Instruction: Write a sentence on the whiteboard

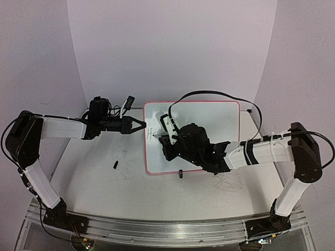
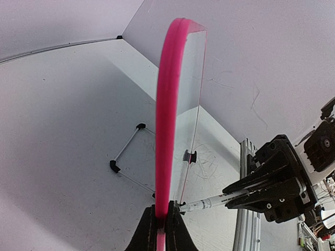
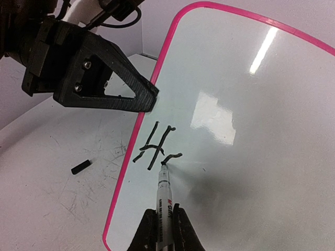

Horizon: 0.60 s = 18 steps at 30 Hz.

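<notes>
The whiteboard (image 1: 209, 125), white with a red rim, stands tilted on the table. My left gripper (image 1: 142, 125) is shut on its left rim (image 2: 166, 130); it also shows in the right wrist view (image 3: 152, 99). My right gripper (image 1: 168, 140) is shut on a white marker (image 3: 164, 201), its tip touching the board (image 3: 246, 157). The sentence (image 3: 156, 145) stands as a black "H" and a short curved stroke beside it near the left rim. In the left wrist view the marker (image 2: 220, 200) meets the board close to my left fingers.
A small black marker cap (image 1: 115, 165) lies on the tabletop left of the board, also in the right wrist view (image 3: 79, 168). A black clip foot (image 1: 180, 173) sits at the board's near edge. A black cable (image 1: 209, 94) arcs over the board. Grey scribbles mark the tabletop.
</notes>
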### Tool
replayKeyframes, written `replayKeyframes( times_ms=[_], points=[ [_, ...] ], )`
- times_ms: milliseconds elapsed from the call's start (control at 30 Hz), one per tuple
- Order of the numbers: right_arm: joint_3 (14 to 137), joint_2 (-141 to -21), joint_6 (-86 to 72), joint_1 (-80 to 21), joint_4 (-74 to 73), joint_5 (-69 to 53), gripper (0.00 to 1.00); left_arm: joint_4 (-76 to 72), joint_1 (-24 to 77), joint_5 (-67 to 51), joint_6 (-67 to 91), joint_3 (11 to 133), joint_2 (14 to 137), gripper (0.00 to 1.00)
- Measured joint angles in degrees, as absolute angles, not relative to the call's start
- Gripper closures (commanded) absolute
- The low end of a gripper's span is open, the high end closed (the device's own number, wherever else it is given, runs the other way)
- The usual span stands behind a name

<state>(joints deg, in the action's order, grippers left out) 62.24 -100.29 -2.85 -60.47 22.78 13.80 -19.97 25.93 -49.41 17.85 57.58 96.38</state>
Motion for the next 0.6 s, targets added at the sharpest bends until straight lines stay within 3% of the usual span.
replayKeyframes(
  times_ms=[600],
  points=[
    [62.24, -100.29, -2.85, -60.47, 21.69, 13.21, 1.0, -19.97, 25.93, -49.39, 17.85, 57.58, 96.38, 1.0]
  ],
)
